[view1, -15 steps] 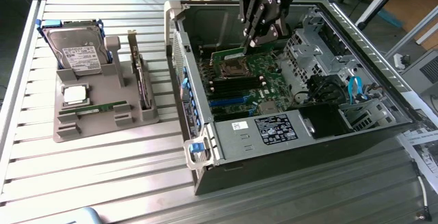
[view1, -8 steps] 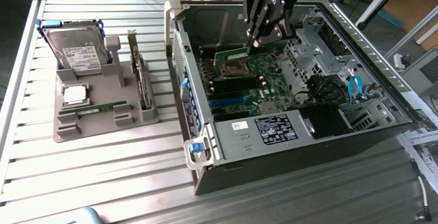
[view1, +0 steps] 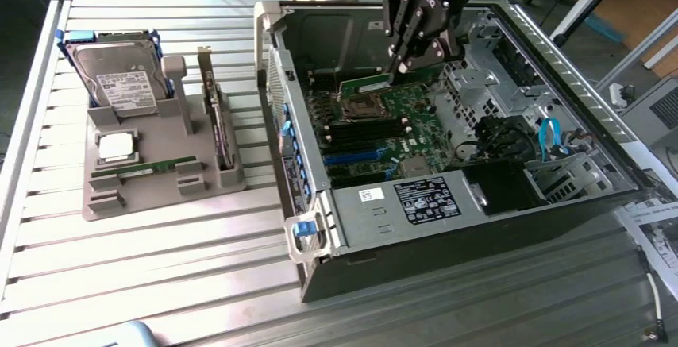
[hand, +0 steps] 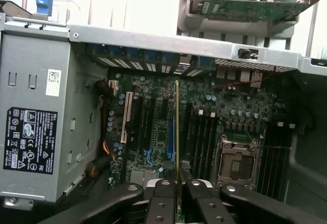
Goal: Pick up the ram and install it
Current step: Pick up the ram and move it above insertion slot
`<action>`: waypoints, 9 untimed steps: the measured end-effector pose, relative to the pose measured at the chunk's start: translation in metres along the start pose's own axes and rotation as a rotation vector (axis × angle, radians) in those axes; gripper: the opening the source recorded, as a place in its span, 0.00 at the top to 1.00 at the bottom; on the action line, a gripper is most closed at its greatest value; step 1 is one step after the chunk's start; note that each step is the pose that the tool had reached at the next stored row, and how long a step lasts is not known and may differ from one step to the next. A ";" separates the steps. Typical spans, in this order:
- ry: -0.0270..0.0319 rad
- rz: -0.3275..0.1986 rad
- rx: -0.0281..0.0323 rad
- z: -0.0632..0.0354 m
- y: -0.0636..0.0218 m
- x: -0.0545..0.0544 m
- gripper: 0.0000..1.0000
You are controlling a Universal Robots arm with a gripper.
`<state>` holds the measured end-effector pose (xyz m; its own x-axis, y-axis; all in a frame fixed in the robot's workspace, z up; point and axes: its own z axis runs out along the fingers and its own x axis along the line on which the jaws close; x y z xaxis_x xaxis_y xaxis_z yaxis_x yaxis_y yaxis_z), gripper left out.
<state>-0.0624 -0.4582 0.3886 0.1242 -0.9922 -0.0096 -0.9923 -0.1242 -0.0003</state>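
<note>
My gripper point(view1: 408, 67) hangs inside the open computer case point(view1: 317, 228), shut on the ram point(view1: 366, 87), a slim green stick. In the wrist view the ram point(hand: 177, 127) shows edge-on as a thin line between the two black fingers point(hand: 162, 193). It hovers above the motherboard, over the row of black memory slots point(hand: 202, 137) beside the CPU socket point(hand: 237, 163). I cannot tell whether it touches a slot. A second, similar ram stick point(view1: 143, 168) lies on the grey holder point(view1: 159, 196) at the exterior view's left.
The grey holder also carries a hard drive point(view1: 122, 81), a square silver CPU chip point(view1: 114, 147) and an upright expansion card point(view1: 217, 117). Case walls, a drive cage point(view1: 498, 188) and blue cables point(view1: 548, 136) surround the motherboard. The case stands on a slatted metal table point(view1: 159, 283).
</note>
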 end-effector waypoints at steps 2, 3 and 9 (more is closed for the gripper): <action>0.0000 0.000 0.0000 0.0003 -0.0026 0.000 0.86; 0.0000 0.000 0.0000 0.0004 -0.0038 0.000 0.86; 0.0000 0.000 0.0000 0.0009 -0.0098 0.001 0.86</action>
<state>-0.0524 -0.4582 0.3876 0.1242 -0.9922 -0.0096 -0.9923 -0.1242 -0.0003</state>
